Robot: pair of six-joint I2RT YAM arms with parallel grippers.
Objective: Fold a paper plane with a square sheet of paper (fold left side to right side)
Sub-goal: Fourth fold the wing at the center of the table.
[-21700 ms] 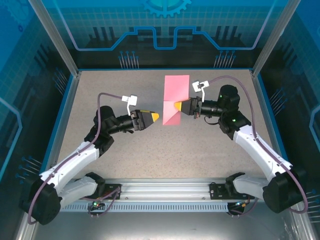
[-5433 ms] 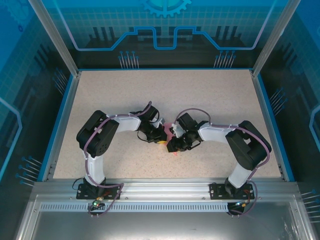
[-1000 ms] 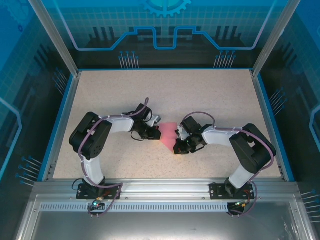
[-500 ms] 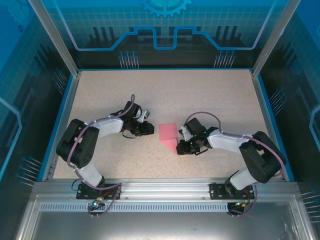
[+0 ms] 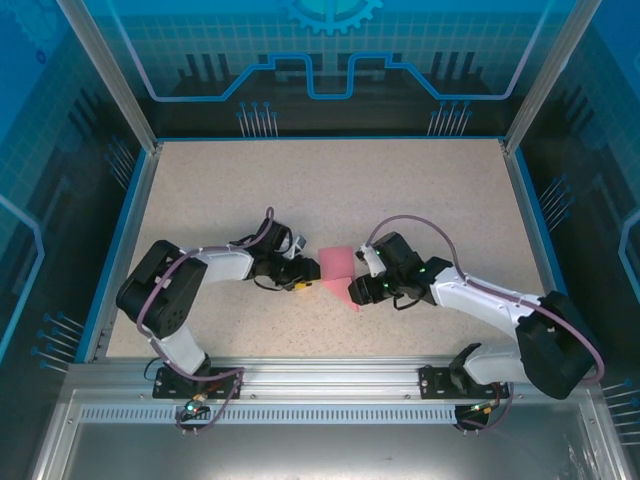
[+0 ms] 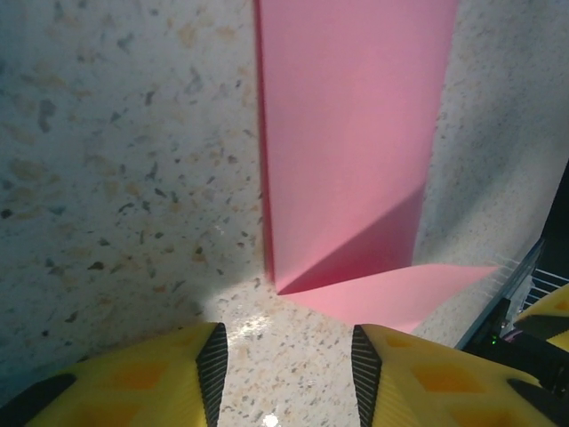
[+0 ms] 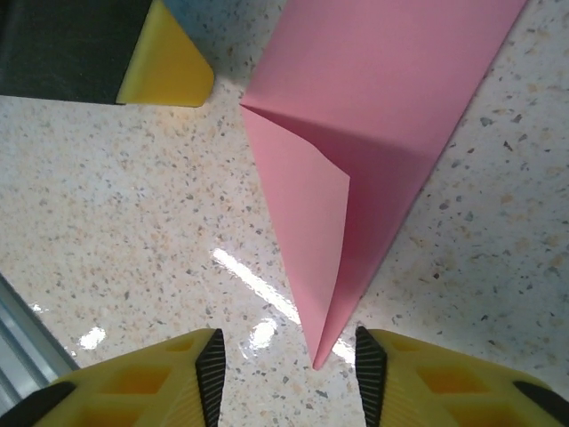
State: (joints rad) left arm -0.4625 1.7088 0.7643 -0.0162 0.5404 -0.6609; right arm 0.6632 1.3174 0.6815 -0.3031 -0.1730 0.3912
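Observation:
The pink paper point(image 5: 337, 266) lies on the speckled table as a folded strip that narrows to a point at its near end, its flap standing up. In the left wrist view the paper point(image 6: 348, 124) has a diagonal flap folded across its lower part. My left gripper point(image 5: 305, 284) sits just left of the strip; the left gripper point(image 6: 289, 378) is open over bare table, a little short of the fold. My right gripper point(image 5: 357, 291) is at the pointed end. In the right wrist view the right gripper point(image 7: 286, 378) is open, and the tip of the paper point(image 7: 356, 133) lies loose between its fingers.
The speckled table point(image 5: 320, 190) has a blue raised rim point(image 5: 128, 240) on its sides. An aluminium rail point(image 5: 320, 375) with both arm bases runs along the near edge. The left gripper's yellow fingertip point(image 7: 169, 71) shows close to the paper's left corner.
Both grippers have opened and let go of the paper, whose folded flap still stands up. The left gripper backed off, then came back to the strip's left side; the right arm stretched out rightward.

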